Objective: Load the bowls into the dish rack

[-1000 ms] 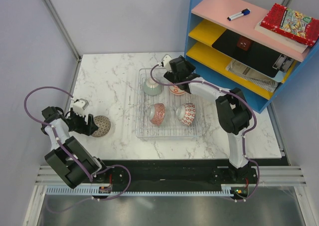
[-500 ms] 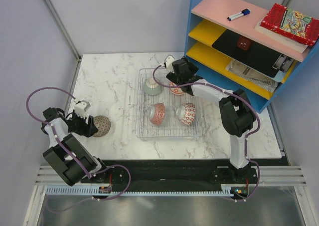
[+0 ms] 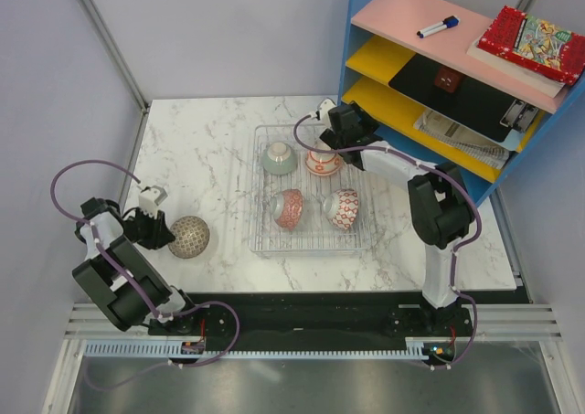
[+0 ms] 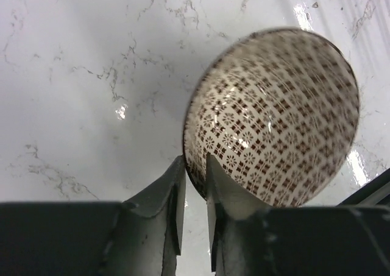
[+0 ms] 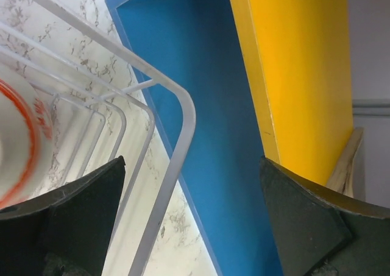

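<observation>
One bowl [image 3: 189,237] remains outside the dish rack [image 3: 259,195]. My left pincer [image 4: 195,166] has just clamped its rim. My right pincer [image 5: 189,166] hangs apart.

We noted the dish rack [image 3: 311,238], silvery wire, flat on the marble table [image 3: 201,149]. It held four bowls. The grey-green bowl [image 3: 280,159] and the orange-rimmed white bowl [image 3: 323,164] sat in the far row. The red-patterned bowl [image 3: 289,208] and the red-and-white bowl [image 3: 343,209] lay tipped in the near row. The brown-patterned bowl [image 3: 189,237] lay outside, well to the left.
</observation>
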